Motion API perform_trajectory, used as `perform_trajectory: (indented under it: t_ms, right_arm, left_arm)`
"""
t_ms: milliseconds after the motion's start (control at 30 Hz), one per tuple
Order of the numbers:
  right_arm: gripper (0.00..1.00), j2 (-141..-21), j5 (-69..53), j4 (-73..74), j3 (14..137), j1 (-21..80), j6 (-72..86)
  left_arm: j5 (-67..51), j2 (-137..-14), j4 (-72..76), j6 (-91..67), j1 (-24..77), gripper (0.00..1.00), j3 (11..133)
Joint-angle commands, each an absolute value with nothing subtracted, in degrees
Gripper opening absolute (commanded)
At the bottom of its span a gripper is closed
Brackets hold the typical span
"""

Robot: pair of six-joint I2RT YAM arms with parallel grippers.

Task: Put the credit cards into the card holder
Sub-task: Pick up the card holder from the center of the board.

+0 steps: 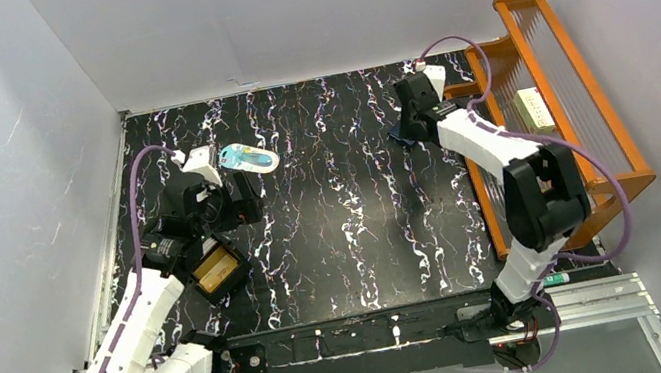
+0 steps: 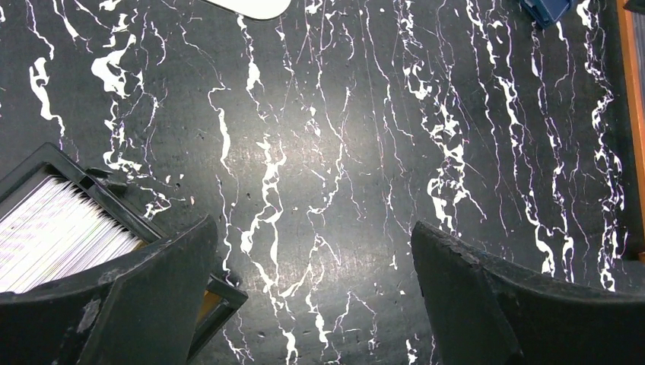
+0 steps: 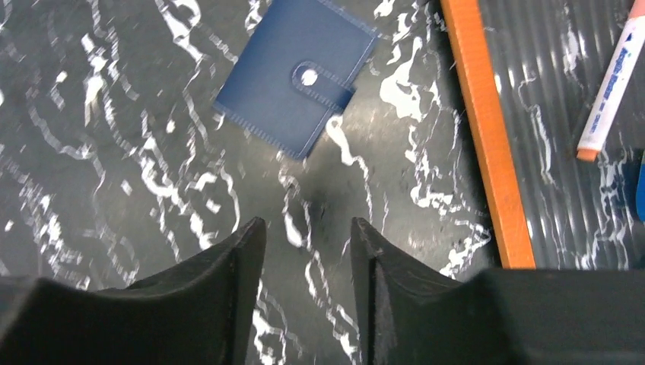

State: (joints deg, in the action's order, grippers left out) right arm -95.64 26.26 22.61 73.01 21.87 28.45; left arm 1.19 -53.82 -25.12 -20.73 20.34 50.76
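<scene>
The card holder (image 3: 293,76) lies flat and closed on the marbled black table (image 1: 353,223), far and to the right, near the orange rack (image 1: 576,105), with its snap tab across the front edge. The right gripper (image 3: 306,228) hangs over the table just on the near side of it. Its fingers (image 3: 220,296) are a narrow gap apart, with nothing between them and no contact with the wallet. A marker pen (image 3: 608,84) lies inside the rack.

On the left side, the credit cards (image 2: 61,232) sit stacked in a small black tray (image 2: 91,176). The wrist view shows the white ones edge-on, and the overhead view shows a golden-tan card on top. The left gripper (image 2: 313,228) is just beside the tray with its fingers spread wide and empty; one finger overlaps the tray's corner in its own camera, but I cannot tell whether they touch. A pale-blue-and-white oval item (image 1: 249,158) rests just beyond that arm, on its far side.
</scene>
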Motion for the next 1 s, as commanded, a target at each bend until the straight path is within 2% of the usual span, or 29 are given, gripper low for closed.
perform_trajectory:
  t_ms: [0,133,767,967]
  right_arm:
    - [0.5,-101.0,27.4,15.1,77.5,19.0,27.1]
    - [0.43,-107.9,27.5,14.5,81.7,17.8,28.0]
    - [0.48,-124.8,31.5,18.2,94.2,16.3,26.1]
    - [0.4,-125.7,33.1,19.6,93.1,16.2,24.0]
  left_arm:
    - [-1.4,-50.1,-20.4,-17.2,20.0,0.99,49.0]
    - [-1.8,-48.8,-19.2,-16.3,20.0,0.99,47.6]
    - [-5.5,-46.9,-22.2,-19.4,20.0,0.99,49.1]
    - [-4.5,-47.1,-24.4,-19.8,20.0,0.99,51.6]
